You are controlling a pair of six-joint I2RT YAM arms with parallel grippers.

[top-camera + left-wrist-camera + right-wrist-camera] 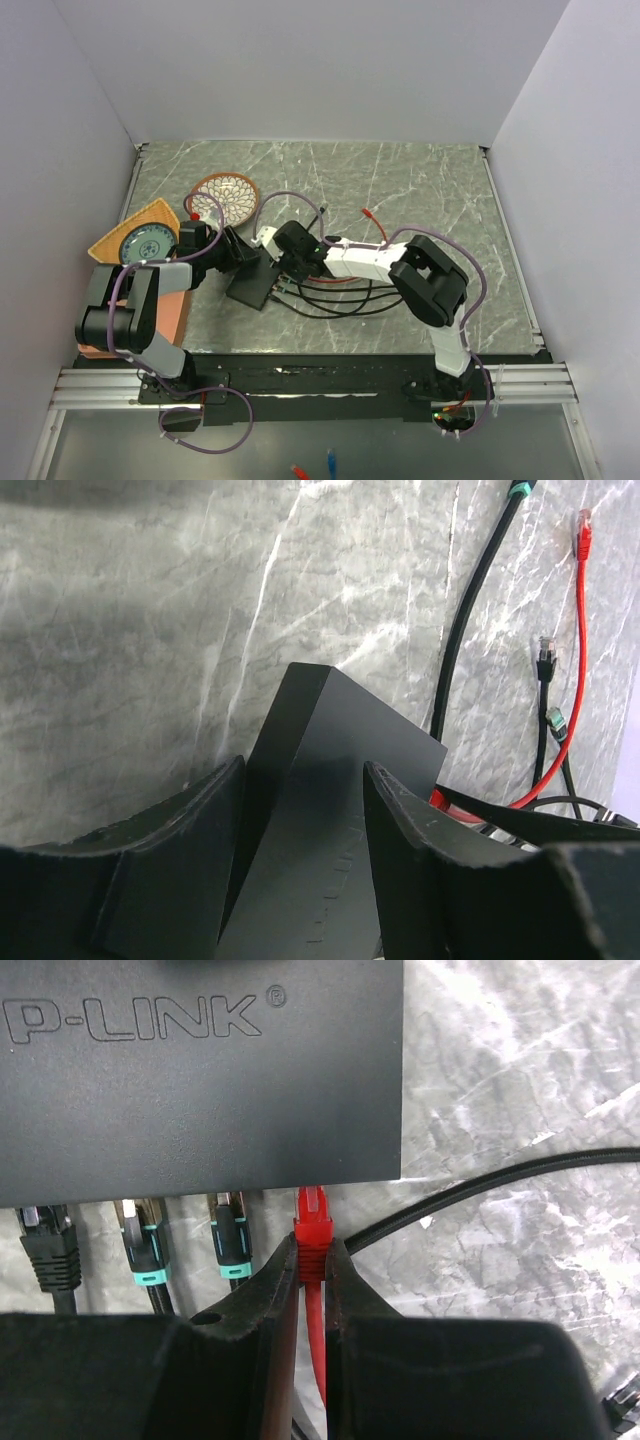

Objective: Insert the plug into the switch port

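The switch [252, 283] is seen lying flat on the grey marbled tabletop [420, 190], near the middle and between the two arms, with its row of ports turned toward the right arm. In the right wrist view the right jaws are clenched on the red plug [312, 1228], which is held upright at the rightmost end of the port edge; its tip meets that edge, but how far it has entered cannot be told. Three other plugs are set in the ports to its left: a black one [50, 1250] and two with teal boots [143, 1245]. In the left wrist view the left jaws are spread to either side of the switch, one finger [190, 850] against its side face and the other [420, 850] over its top; whether they press on it cannot be told. Black cables [340, 300] are looped on the tabletop beside the switch, and a loose red connector [368, 213] lies farther off. A round patterned dish [224, 197] and a blue plate [147, 243] on an orange board are placed at the far left.
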